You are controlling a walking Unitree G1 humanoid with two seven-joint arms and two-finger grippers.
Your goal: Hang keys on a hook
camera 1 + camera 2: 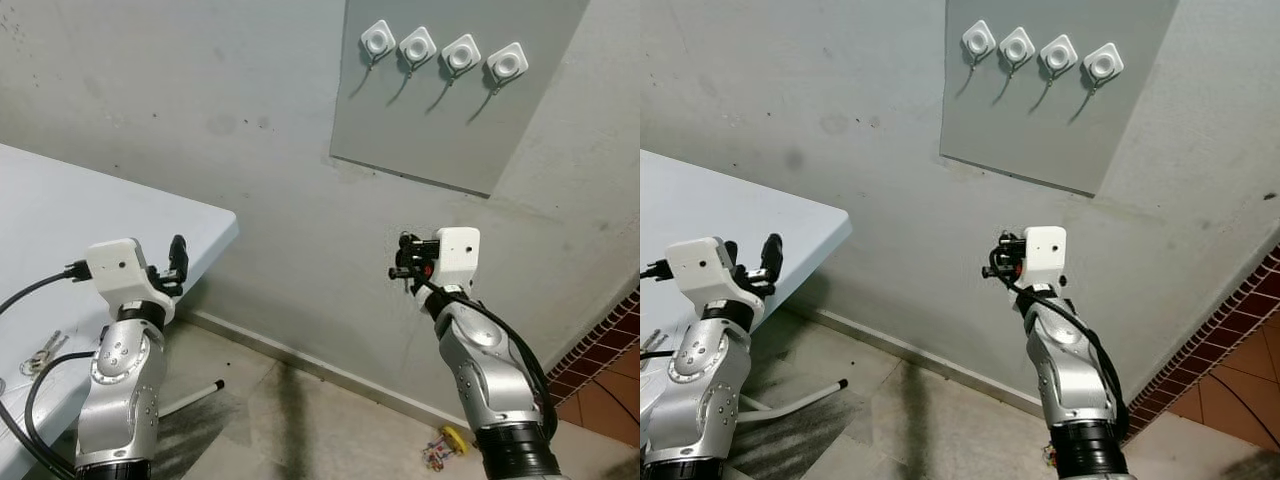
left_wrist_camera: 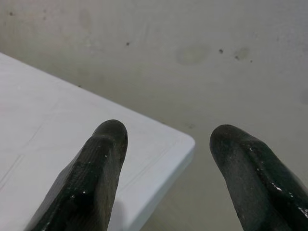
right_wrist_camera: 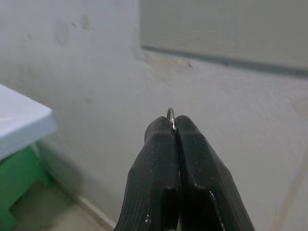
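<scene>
The right gripper (image 3: pixel 174 129) is clamped tight on a thin metal key ring (image 3: pixel 170 114) that just pokes out between its fingertips, raised in front of the wall (image 1: pixel 250 200) and well below the grey board (image 1: pixel 450 120) with its four white hooks (image 1: pixel 441 52). The left gripper (image 2: pixel 166 144) hangs spread and empty over the corner of the white table (image 1: pixel 60 230), where another bunch of keys (image 1: pixel 40 352) lies. I'd say the pick-up is done and the lift and hanging remain; no writing is readable.
</scene>
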